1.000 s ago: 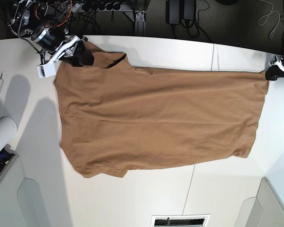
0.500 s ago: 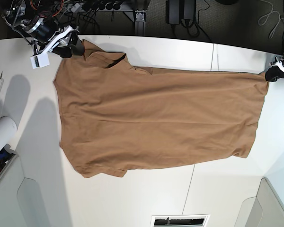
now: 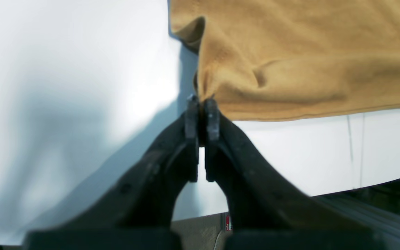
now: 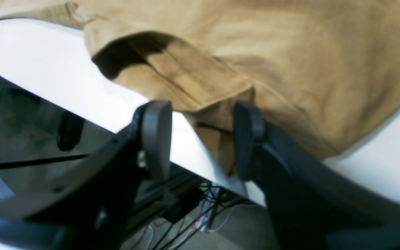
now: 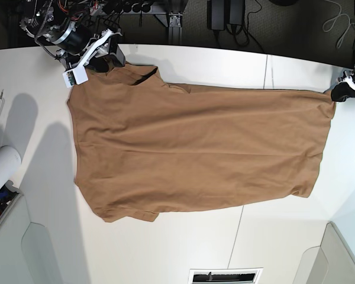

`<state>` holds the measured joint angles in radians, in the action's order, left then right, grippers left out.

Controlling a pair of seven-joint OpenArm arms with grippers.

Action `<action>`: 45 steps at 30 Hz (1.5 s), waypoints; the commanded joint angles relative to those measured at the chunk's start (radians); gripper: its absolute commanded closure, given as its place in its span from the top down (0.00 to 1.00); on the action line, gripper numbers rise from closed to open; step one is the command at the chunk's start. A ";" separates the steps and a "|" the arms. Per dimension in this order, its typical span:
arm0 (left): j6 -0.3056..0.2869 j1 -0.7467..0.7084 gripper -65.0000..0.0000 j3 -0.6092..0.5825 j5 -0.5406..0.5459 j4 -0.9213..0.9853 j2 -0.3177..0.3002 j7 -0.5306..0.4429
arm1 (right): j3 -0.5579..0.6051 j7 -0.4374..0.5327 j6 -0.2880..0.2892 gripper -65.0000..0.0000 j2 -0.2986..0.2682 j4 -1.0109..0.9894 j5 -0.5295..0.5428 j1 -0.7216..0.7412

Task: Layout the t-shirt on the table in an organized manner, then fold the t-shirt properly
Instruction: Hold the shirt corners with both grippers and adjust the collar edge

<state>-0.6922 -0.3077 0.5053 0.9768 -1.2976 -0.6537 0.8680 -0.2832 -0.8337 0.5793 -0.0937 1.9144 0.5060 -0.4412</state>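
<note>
The tan-brown t-shirt [image 5: 195, 154] lies spread flat across the white table [image 5: 284, 236], neckline end to the left. My left gripper [image 5: 338, 92] is at the shirt's far right corner. In the left wrist view it [image 3: 201, 104] is shut on a pinch of the hem of the t-shirt [image 3: 307, 52]. My right gripper [image 5: 109, 59] is at the shirt's upper left corner by the table's far edge. In the right wrist view it [image 4: 201, 139] is open, its fingers [image 4: 156, 135] standing on either side of a fold of the t-shirt [image 4: 255, 45].
A white roll [image 5: 0, 168] lies at the left edge. Light grey moulded panels [image 5: 41, 248] sit at the near corners, and a vent slot [image 5: 225, 276] at the front. Cables and power bricks [image 5: 225, 18] hang beyond the far edge. A dark seam [image 5: 266, 71] crosses the table.
My right gripper moved out to the far left corner, then came back right to the shirt's upper left corner. The left gripper and the shirt's body have stayed still.
</note>
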 commanded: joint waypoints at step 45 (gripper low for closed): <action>-0.006 0.003 0.00 0.011 0.017 -0.012 -0.026 -0.003 | -0.018 0.075 0.000 0.00 -0.006 -0.080 0.010 0.002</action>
<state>-0.6922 -0.3077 0.5053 0.9768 -1.2976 -0.6537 0.8753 -0.2985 -0.7738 0.5777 -0.0940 1.8236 0.5072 -0.4400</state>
